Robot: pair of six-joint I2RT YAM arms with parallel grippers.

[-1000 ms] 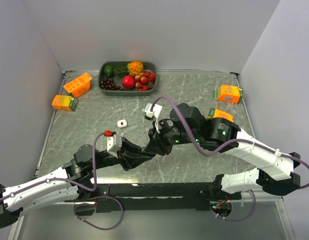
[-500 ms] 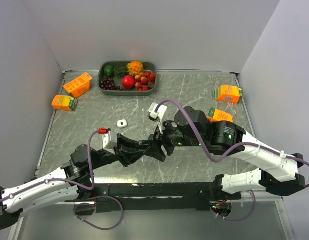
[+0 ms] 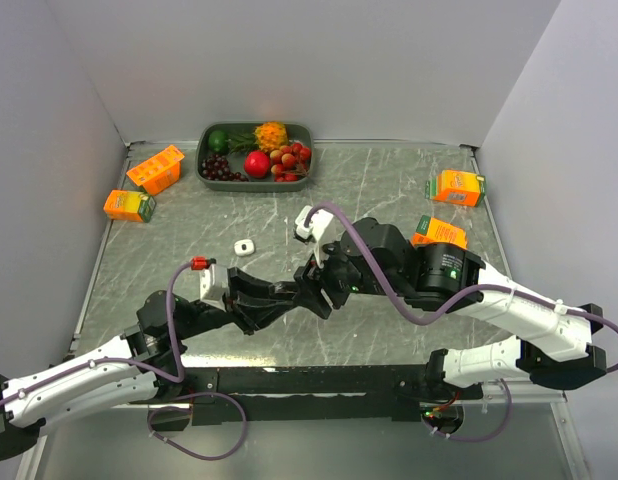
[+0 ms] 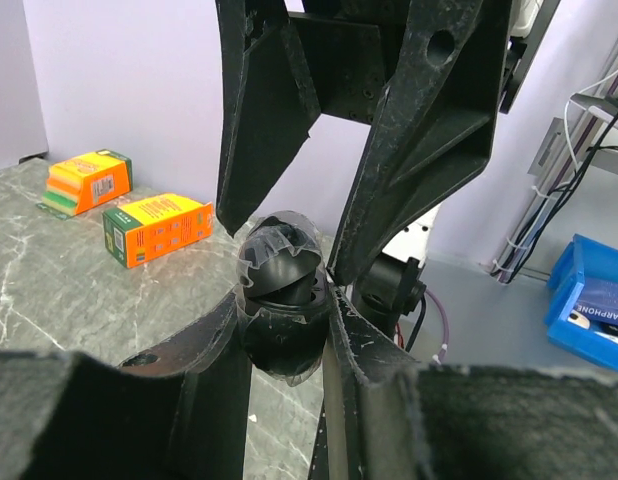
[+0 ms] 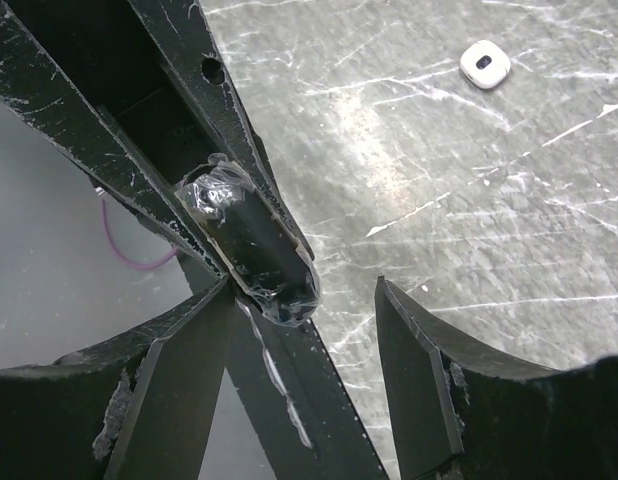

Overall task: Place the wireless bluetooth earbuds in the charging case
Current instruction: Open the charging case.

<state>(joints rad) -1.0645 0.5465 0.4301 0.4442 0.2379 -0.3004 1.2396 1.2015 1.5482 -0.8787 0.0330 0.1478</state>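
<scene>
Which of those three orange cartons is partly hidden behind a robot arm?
The carton beside the right arm, its near edge covered. The other two lie fully in view: one at the left, one far right.

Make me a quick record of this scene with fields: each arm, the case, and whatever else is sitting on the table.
Left gripper: jaws shut on the black charging case, held off the table
Right gripper: jaws open, one on either side of the case
Case lid: looks open; contents cannot be told
Loose item: small white device lying on the table, apart from both arms
Back edge: fruit tray
Cartons: three orange cartons, one at the left beside an orange slotted holder, two at the right
</scene>
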